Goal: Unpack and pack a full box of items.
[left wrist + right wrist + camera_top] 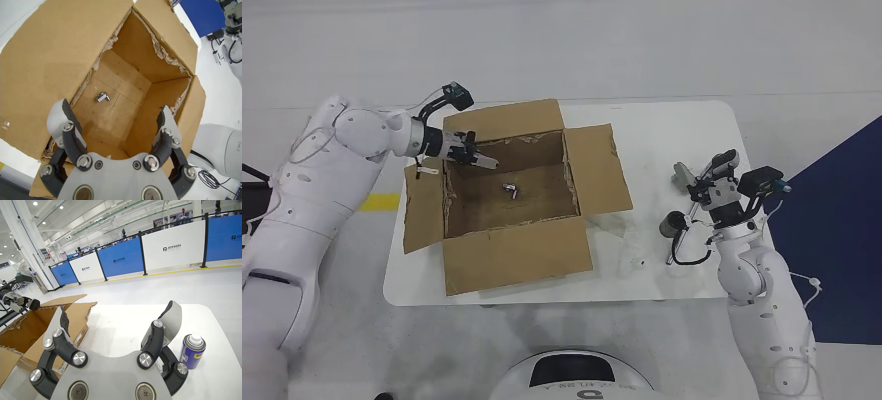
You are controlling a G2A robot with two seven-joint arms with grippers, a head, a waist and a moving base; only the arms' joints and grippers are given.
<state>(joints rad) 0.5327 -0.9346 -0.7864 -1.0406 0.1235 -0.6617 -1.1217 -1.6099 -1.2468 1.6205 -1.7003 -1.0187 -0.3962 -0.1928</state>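
White table [672,135] in an open hall, carrying a cardboard box [517,262] with all four flaps folded outward and torn edges along its rim. One small bright metal part [102,96] lies near the middle of the box floor, well apart from every wall, with nothing else seen inside but a few scraps. The left gripper [113,106] hangs above the opening, near the box corner on its own arm's side. Its jaws are spread wide and hold nothing. The right gripper [117,307] sits over the table on the other side of the box, jaws likewise wide apart and empty, with a blue spray can [191,351] standing upright just beside it.

The step in hand appears to be lifting out the last item. To do it well, the left gripper should first be centred over the part and then lowered straight, keeping its fingers off the ragged rim and the walls. The jaws should bracket the part across its narrower side. Because the part is small, low and smooth, the fingertips probably need to reach almost to the cardboard floor before they close. Closing off-centre would likely push the part aside instead of gripping it.
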